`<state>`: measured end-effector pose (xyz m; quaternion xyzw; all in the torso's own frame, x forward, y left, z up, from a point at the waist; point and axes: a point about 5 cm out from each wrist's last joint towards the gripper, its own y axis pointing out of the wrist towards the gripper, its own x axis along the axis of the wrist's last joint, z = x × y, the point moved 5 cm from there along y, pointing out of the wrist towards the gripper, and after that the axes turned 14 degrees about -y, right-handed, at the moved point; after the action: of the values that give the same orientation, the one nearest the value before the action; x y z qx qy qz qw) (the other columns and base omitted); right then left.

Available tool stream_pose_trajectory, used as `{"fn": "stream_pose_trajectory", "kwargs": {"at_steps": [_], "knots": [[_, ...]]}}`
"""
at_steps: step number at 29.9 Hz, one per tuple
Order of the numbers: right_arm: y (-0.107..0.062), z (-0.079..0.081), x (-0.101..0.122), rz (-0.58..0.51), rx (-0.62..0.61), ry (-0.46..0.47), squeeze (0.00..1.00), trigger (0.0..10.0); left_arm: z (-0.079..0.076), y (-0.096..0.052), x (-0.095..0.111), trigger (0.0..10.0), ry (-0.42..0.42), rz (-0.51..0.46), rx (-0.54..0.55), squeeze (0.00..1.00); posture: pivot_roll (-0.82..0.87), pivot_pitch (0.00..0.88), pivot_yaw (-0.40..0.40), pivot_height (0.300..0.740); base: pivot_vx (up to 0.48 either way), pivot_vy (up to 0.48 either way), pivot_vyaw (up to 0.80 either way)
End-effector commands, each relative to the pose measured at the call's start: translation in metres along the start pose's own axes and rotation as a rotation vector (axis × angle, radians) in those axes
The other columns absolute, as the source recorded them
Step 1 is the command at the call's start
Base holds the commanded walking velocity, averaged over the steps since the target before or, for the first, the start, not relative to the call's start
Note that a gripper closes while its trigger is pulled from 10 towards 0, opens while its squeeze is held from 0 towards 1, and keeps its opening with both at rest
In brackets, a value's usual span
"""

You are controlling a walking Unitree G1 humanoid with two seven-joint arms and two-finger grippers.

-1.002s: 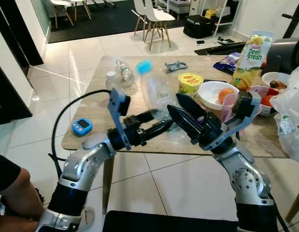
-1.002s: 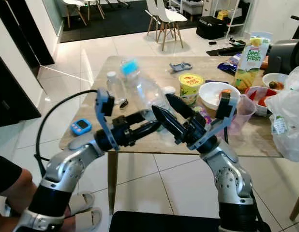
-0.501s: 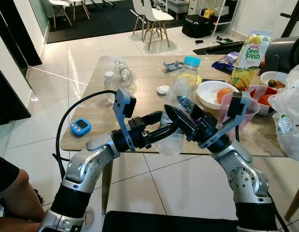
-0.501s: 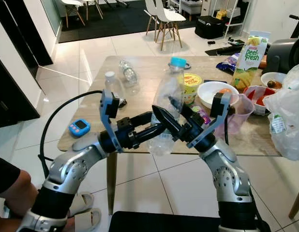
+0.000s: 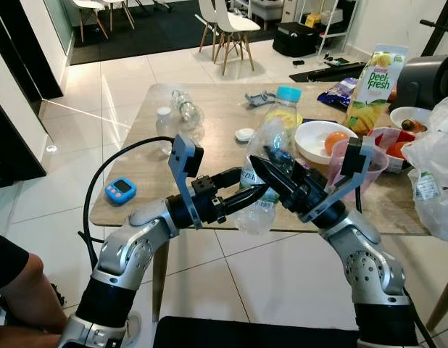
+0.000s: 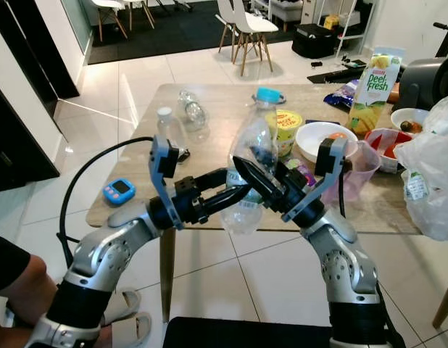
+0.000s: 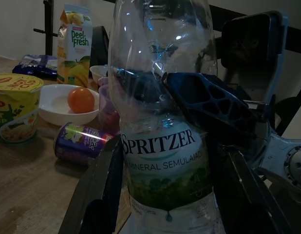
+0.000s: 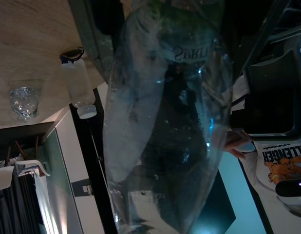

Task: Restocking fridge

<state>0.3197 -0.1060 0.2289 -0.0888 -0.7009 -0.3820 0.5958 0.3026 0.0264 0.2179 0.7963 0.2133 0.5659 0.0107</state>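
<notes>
I see the clear plastic Spritzer bottle [image 5: 271, 156] upright over the wooden table's [image 5: 137, 181] near edge, blue cap at 12 o'clock. Left gripper [image 5: 251, 194] clamps its lower body from 9 o'clock; right gripper [image 5: 271, 168] pinches the waist from 3 o'clock.

Item count, as observed at the wooden table [image 5: 209, 119]:

- Plastic bottles: three. One clear water bottle with a blue cap [image 5: 271, 156] stood upright at the near edge; one small white-capped bottle [image 5: 166, 119] and one crushed bottle [image 5: 186, 107] were toward the left edge.
- Juice cartons [image 5: 375, 85]: one, far right corner.
- Noodle cups [image 6: 285, 130]: one.
- White bowls [image 5: 320, 141]: two.
- Blue timers [image 5: 122, 190]: one, near left corner.
- Loose white caps [image 5: 244, 134]: one.
</notes>
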Motion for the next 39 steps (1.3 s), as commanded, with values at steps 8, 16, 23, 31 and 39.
{"fn": "stream_pose_trajectory", "kwargs": {"at_steps": [8, 16, 23, 31, 39], "knots": [[0.0, -0.002, -0.008, 0.036, -0.022, 0.019, 0.0, 10.0, 0.001, -0.008, 0.01, 10.0, 0.009, -0.027, -0.011, 0.2, 0.08, 0.035, 0.027, 0.74, 0.0, 0.0, 0.0], [-0.003, -0.016, -0.008, 0.042, -0.092, 0.012, 0.0, 10.0, 0.006, -0.032, 0.016, 10.0, -0.013, -0.015, 0.002, 1.0, 0.08, 0.036, 0.027, 0.74, 0.0, 0.0, 0.0], [-0.018, -0.029, -0.009, 0.109, -0.101, -0.091, 0.0, 10.0, 0.006, -0.058, 0.025, 10.0, 0.004, 0.005, 0.02, 1.0, 0.1, 0.039, 0.026, 0.74, 0.0, 0.0, 0.0], [-0.044, 0.01, -0.004, 0.179, 0.197, -0.128, 0.0, 10.0, -0.004, -0.067, 0.067, 10.0, -0.026, -0.154, -0.015, 1.0, 0.1, 0.038, 0.026, 0.74, 0.0, 0.0, 0.0], [-0.043, 0.046, -0.01, 0.222, 0.387, -0.095, 0.0, 10.0, -0.013, -0.047, 0.075, 10.0, -0.024, -0.187, -0.067, 0.0, 0.09, 0.035, 0.029, 0.74, 0.0, 0.0, 0.0]]}}
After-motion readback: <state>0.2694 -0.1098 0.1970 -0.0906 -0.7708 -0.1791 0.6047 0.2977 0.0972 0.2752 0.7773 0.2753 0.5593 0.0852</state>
